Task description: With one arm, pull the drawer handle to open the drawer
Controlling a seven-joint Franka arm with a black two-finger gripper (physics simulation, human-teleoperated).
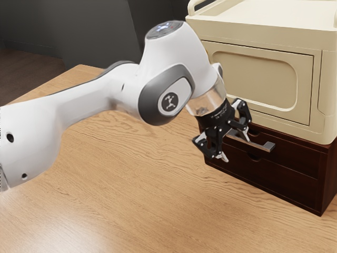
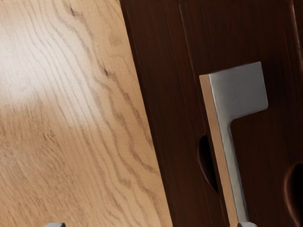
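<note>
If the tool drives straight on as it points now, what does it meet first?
Likely the gray drawer handle, which lines up with one side of the tool; the other side points at the wooden table. Depth is unclear.

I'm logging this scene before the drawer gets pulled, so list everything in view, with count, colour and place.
Table: one, light wood, under the drawer unit
Drawer unit: one, dark brown, two drawers, on the table
Handle: one, grey, on the upper drawer's front
Notches: two, dark, one at each drawer's top edge
Cabinet: one, cream, with a framed front panel and top rail, on the drawer unit
Wall: dark grey, in the background
Floor: dark brown, beyond the table
Arm: one, white and grey, from the exterior view's left
Gripper: one, black, open, by the handle
</note>
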